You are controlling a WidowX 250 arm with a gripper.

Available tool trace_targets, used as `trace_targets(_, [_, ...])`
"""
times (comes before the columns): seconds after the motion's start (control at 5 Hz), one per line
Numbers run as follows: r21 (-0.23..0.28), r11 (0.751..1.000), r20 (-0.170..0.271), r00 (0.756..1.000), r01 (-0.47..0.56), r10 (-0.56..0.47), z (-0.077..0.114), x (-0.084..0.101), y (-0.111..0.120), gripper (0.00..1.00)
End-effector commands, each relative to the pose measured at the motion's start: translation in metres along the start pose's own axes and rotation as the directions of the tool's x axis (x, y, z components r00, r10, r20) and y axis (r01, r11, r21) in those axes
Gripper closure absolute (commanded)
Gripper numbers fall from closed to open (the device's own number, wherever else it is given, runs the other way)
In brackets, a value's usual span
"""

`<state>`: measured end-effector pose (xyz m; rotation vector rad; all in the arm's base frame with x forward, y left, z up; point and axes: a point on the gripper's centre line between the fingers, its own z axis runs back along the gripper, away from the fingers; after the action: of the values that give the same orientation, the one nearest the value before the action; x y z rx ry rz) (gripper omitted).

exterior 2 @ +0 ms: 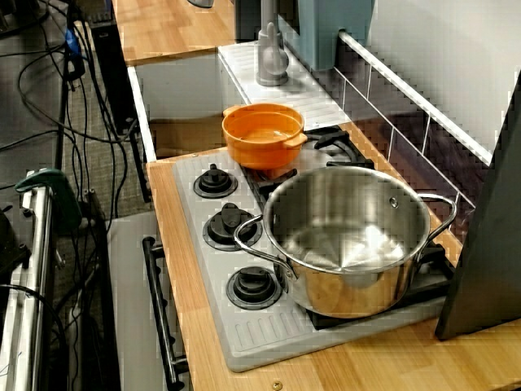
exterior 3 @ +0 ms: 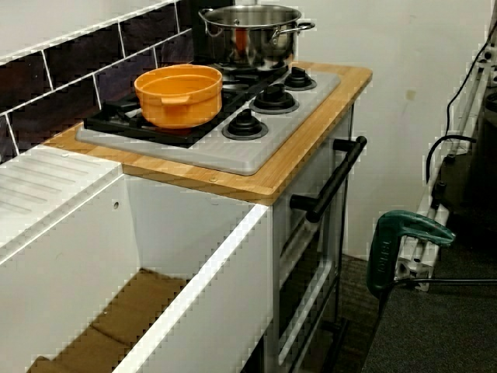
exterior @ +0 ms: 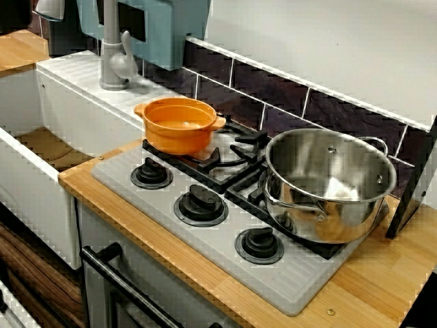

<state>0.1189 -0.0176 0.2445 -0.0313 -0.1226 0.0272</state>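
Observation:
No gripper shows in any of the three views. An orange pot [exterior: 181, 124] without a lid stands on the back left burner of the grey hob [exterior: 116, 174]. It also shows in the view from the stove's right end [exterior 2: 262, 134] and in the view from the sink side [exterior 3: 178, 95]. A large steel pot [exterior: 329, 183] with two handles sits on the right burners, open at the top [exterior 2: 350, 244]. A pale patch lies at its bottom; I cannot tell whether it is an object or a reflection.
Three black knobs [exterior: 201, 203] line the hob's front. A white sink [exterior: 41, 147] with a grey faucet [exterior: 115, 58] lies to the left. A dark slanted panel [exterior 2: 488, 228] leans at the counter's right end. An oven handle [exterior 3: 334, 183] and a green clamp [exterior 3: 404, 241] sit below.

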Motion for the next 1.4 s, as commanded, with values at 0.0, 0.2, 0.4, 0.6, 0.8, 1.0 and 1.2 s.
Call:
trace_targets(0.0, [0.0, 1.0, 0.0, 1.0, 0.0, 0.0, 0.0, 0.0, 0.0, 0.0])
trace_targets(0.2, [0.01, 0.992, 0.102, 0.987, 0.124, -0.124, 0.003, 0.015, 0.007, 0.0])
trace_targets(0.4, [0.096, 0.976, 0.125, 0.97, 0.196, -0.207, -0.007, 0.035, -0.006, 0.0])
trace_targets(0.6, [0.146, 0.877, -0.021, 0.888, 0.457, -0.459, -0.03, 0.065, -0.018, 0.0])
trace_targets(0.8, [0.151, 0.76, -0.085, 0.775, 0.632, -0.627, -0.047, 0.087, -0.017, 0.0])
trace_targets(1.0, [0.115, 0.697, -0.119, 0.706, 0.708, -0.698, -0.062, 0.108, -0.003, 0.0])
trace_targets(1.2, [0.1, 0.618, -0.134, 0.627, 0.779, -0.768, -0.072, 0.122, 0.013, 0.0])
